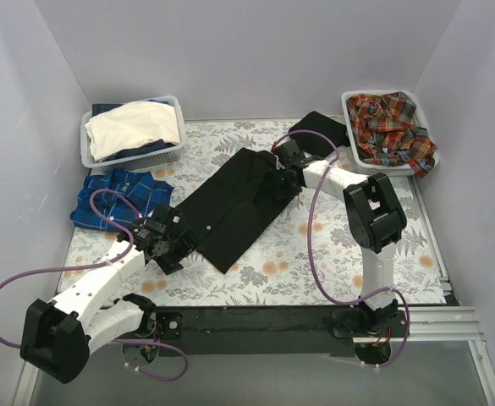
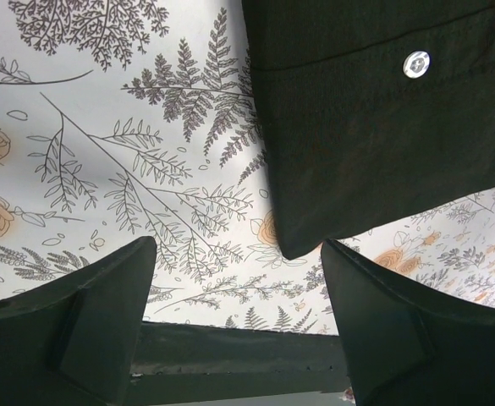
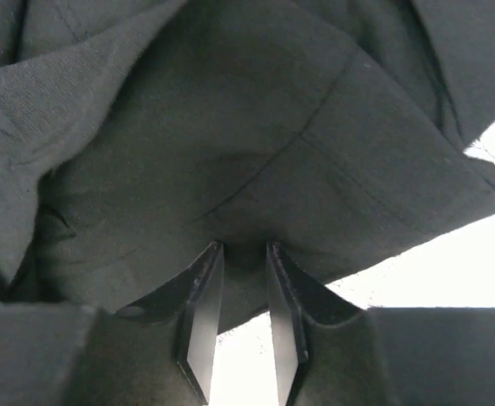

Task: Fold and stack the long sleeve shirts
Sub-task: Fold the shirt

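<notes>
Jaws of my left gripper point(image 2: 237, 254) stand wide apart over the near corner of the black shirt point(image 1: 239, 203), close to the left edge of the table point(image 1: 315, 245), where the blue-and-white checked shirt point(image 1: 116, 199) lies. The black shirt stretches slantwise across the table's middle. Toward the far edge my right gripper point(image 3: 243, 254) is closing on a fold of it, near the basket point(image 1: 357, 155) of red-orange plaid shirts point(image 1: 391, 123) in the far right corner.

Probably a lab test cell: bare white walls point(image 1: 230, 51) box in a floral-covered table point(image 1: 315, 254).
</notes>
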